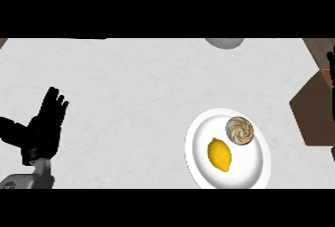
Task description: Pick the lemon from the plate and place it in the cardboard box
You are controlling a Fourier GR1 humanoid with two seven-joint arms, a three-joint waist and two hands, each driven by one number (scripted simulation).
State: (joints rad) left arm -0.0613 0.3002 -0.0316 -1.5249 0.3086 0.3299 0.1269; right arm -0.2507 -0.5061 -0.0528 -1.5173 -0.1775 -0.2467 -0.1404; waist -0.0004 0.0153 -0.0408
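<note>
A yellow lemon (pixel 220 154) lies on a white plate (pixel 200 133) at the lower right of the counter. The brown cardboard box (pixel 317 111) shows at the right edge, cut off by the view. My left hand (pixel 42 126) rests open at the lower left, fingers up, far from the plate. Only thin black slivers of my right hand (pixel 332 66) show at the right edge, over the box, apart from the lemon.
A round swirled brown pastry (pixel 239 130) shares the plate, just beyond the lemon. A grey rounded object (pixel 226 42) sits at the counter's far edge. Pale marbled countertop (pixel 131 88) spreads between my left hand and the plate.
</note>
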